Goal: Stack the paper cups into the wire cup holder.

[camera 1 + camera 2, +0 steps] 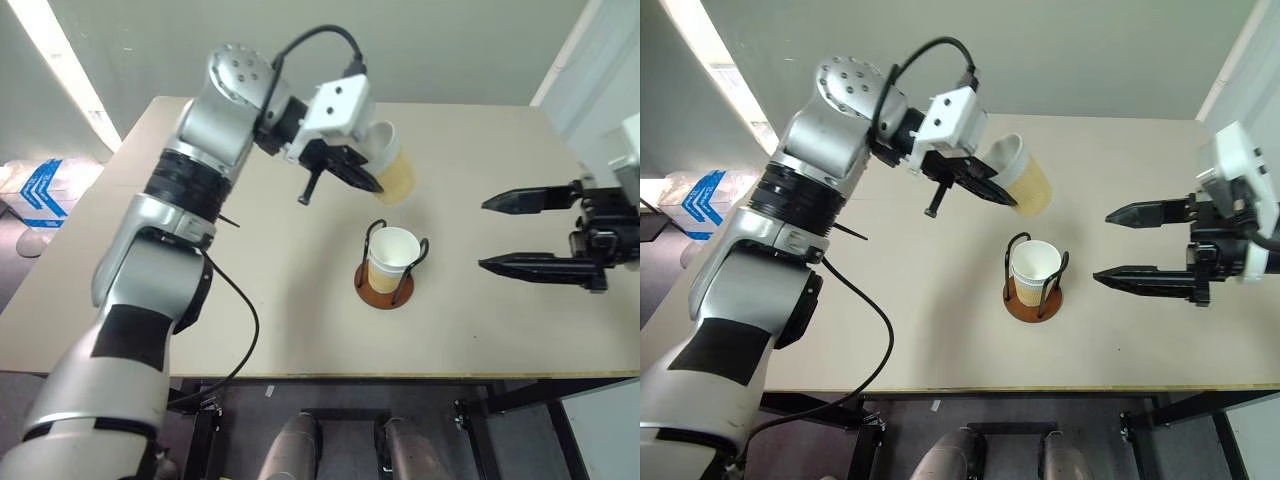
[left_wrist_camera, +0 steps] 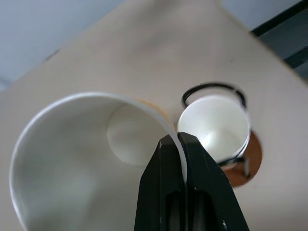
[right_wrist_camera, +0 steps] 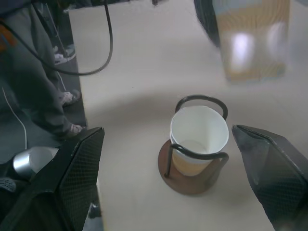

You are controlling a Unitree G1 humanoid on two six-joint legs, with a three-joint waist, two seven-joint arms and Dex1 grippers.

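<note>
- Your left end effector (image 1: 352, 170) is pinched tight on the rim of one paper cup (image 1: 393, 166): one black finger sits inside the white mouth and the other against the outer wall.
- That held cup hangs off the counter (image 1: 280, 300), tilted, with its mouth turned back toward the left wrist and its tan-yellow wall facing away from it.
- Just below and a little beyond the left fingertips you have the wire cup holder (image 1: 385, 287), its reddish-brown disc flat on the counter and its two black wire loops standing upright.
- A second cup (image 1: 392, 258) already stands upright inside those loops, mouth up, apart from the held cup above it.
- Your right end effector (image 1: 495, 234) is spread wide and holds nothing; its two black fingers lie roughly level and point toward the holder.
- The holder sits ahead of the right fingertips, near them but clear of both, and lines up with the gap between them in the right wrist view.
- Farther off past the counter's edge, the right wrist view shows a person's legs and shoes (image 3: 57, 72) on the floor.
</note>
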